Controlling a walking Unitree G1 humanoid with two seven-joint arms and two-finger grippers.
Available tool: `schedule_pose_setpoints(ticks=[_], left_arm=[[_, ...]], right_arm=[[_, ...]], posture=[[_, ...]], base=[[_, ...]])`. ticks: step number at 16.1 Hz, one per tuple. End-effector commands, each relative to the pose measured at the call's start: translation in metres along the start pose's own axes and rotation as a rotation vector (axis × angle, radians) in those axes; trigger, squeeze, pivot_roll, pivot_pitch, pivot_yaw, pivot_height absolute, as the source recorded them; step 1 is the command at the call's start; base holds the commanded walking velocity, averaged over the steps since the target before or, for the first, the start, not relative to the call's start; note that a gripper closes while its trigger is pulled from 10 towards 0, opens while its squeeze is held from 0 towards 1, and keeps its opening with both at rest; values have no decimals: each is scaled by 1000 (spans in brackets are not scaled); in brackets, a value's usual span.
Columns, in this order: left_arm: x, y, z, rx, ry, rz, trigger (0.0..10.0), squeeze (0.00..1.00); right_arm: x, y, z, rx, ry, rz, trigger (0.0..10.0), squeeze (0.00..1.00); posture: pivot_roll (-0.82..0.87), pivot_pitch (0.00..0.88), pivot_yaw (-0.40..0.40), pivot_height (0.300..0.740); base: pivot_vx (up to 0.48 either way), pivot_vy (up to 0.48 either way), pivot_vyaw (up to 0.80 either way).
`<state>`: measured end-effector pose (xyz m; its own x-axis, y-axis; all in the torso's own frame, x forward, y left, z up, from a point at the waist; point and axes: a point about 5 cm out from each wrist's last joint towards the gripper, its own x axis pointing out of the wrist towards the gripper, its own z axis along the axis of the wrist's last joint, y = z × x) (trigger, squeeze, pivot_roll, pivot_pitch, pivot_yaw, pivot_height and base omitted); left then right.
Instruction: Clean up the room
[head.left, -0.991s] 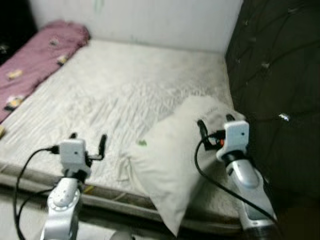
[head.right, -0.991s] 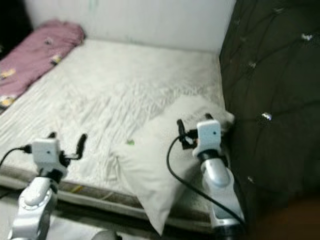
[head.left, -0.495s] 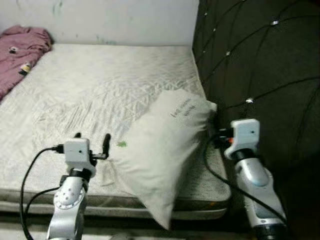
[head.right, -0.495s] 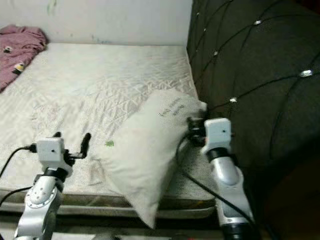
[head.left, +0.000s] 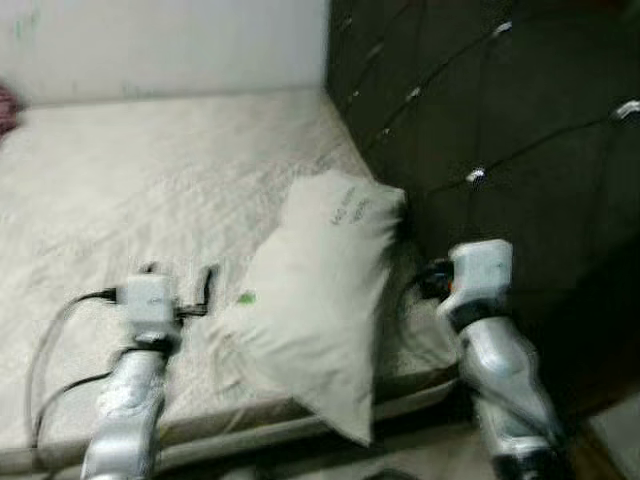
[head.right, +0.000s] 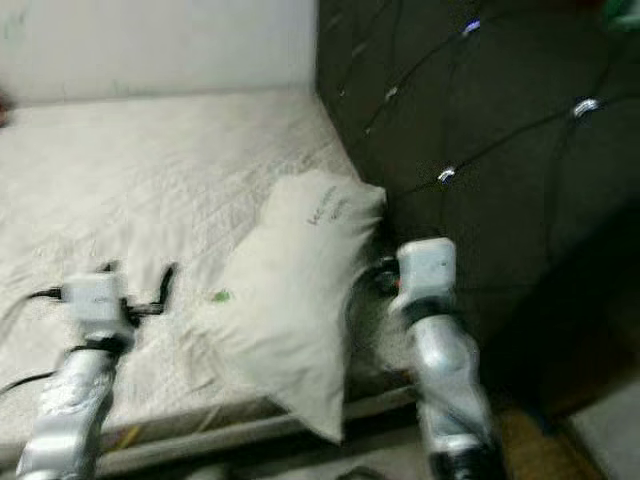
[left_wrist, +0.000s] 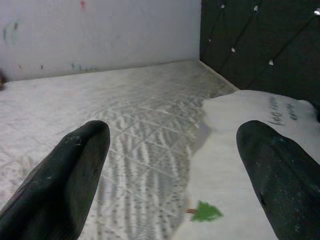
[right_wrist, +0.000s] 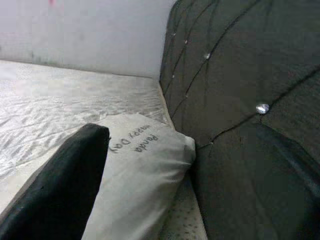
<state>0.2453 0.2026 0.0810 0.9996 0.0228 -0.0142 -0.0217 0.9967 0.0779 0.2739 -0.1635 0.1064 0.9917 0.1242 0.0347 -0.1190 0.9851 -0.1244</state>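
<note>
A white pillow with dark lettering and a small green mark lies tilted at the right end of the bare mattress, its lower corner hanging over the front edge. My left gripper is held open just left of the pillow. In its wrist view the black fingers stand wide apart, with the pillow between and beyond them. My right gripper is open too, raised at the pillow's right side, between the pillow and the headboard. Neither gripper holds anything.
A dark tufted headboard rises along the right side of the bed, close to my right arm. A pale wall stands behind the mattress. The head views are blurred.
The whole view has swung to the right: the pink blanket has almost left the picture and the headboard takes up more of it. Both arms keep their raised pose beside the pillow.
</note>
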Motion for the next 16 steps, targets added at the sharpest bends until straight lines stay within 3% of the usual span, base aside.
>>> schedule_pose_setpoints(ticks=[1, 7, 14, 16], left_arm=[[0, 3, 1, -7, -4, 26, 10000, 0], [-6, 9, 3, 8, 1, 70, 10000, 0], [-9, 4, 1, 2, 16, 55, 10000, 0], [-8, 3, 1, 3, 18, 51, 10000, 0]], right_arm=[[2, -3, 5, -4, -16, -4, 10000, 0], [1, -2, 6, 5, -27, -2, 10000, 0], [1, -1, 7, 13, -30, 0, 10000, 0], [1, -1, 7, 15, -31, -1, 10000, 0]], posture=[[-33, 0, -1, 740], [-36, 0, 7, 740], [-35, 0, 8, 740], [-37, 0, 8, 718]], base=[[0, 0, 0], [0, 0, 0], [0, 0, 0], [0, 0, 0]])
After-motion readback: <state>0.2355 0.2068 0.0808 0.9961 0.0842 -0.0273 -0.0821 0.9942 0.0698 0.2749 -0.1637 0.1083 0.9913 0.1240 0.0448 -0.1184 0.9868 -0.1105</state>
